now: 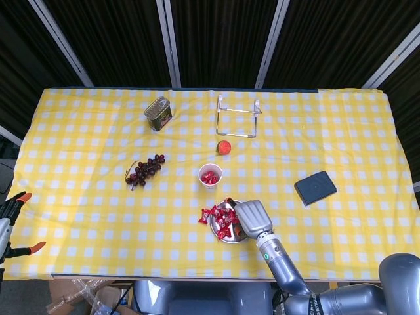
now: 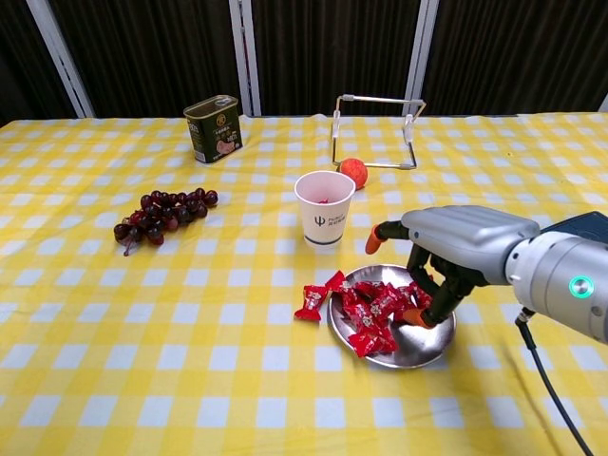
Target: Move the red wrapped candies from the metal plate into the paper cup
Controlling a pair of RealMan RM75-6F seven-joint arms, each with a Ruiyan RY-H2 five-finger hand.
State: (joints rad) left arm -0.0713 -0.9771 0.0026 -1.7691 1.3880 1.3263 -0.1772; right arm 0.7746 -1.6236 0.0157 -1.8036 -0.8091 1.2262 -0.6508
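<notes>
Several crinkly red candies (image 2: 372,306) fill round steel plate (image 2: 429,346).

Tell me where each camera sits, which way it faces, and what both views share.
Head view: high above the near edge, looking steeply down on the table; the right hand and forearm show.
Chest view: low at the near edge, looking across; right hand over the metal plate.
Shared: paper cup, red candies, grapes.

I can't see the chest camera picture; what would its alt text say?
A grey robot hand reaches down onto red wrapped candies on a metal plate, near a paper cup on a yellow checked tablecloth.
</notes>
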